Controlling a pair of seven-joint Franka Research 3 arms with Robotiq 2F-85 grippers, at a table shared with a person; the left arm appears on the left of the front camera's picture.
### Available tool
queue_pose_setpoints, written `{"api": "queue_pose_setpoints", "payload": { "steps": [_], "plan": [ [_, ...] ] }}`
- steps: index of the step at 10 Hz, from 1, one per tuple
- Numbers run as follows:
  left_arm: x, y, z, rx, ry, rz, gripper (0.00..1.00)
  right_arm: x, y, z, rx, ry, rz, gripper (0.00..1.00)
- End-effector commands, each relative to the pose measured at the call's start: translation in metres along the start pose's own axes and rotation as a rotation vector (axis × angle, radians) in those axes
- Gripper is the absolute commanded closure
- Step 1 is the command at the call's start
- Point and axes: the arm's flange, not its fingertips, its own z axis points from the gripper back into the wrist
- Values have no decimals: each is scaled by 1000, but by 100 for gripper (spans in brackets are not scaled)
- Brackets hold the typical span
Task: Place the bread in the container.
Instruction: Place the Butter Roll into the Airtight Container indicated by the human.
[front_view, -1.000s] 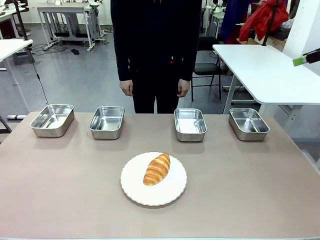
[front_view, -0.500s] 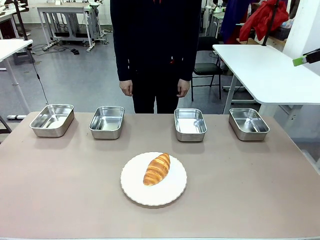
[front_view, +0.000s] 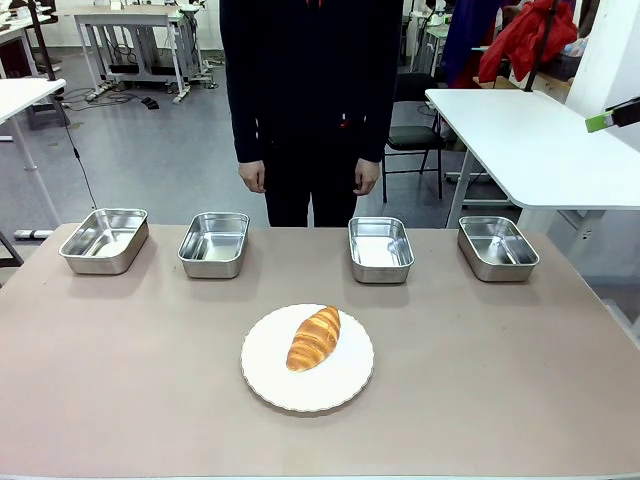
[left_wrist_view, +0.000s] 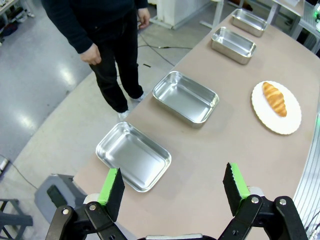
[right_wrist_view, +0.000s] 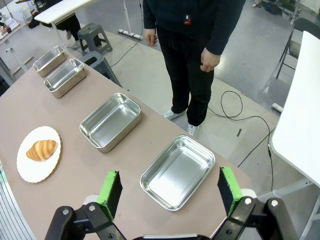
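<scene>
Table (front_view: 120, 390) with plate (front_view: 345, 388), four pans (front_view: 211, 268)

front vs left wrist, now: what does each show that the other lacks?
Front: a white side table and a red garment beyond it. Left wrist: the left tool, open, plus a grey stool. Both: golden-brown ridged bread roll on a round white scalloped plate, four shallow rectangular stainless-steel pans, the standing person.

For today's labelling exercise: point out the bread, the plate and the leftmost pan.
bread (front_view: 313, 338), front view, middle of crust.
plate (front_view: 345, 385), front view, bare white part.
leftmost pan (front_view: 98, 264), front view, near wall.
</scene>
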Motion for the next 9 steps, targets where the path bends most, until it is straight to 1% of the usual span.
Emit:
{"api": "queue_pose_setpoints", "payload": {
  "steps": [1, 9],
  "plan": [
    [1, -1, 0, -4, -2, -6, 0, 1, 1, 0, 3, -7, 2, 0],
    [1, -1, 0, -4, -2, -6, 0, 1, 1, 0, 3, -7, 2, 0]
  ]
}}
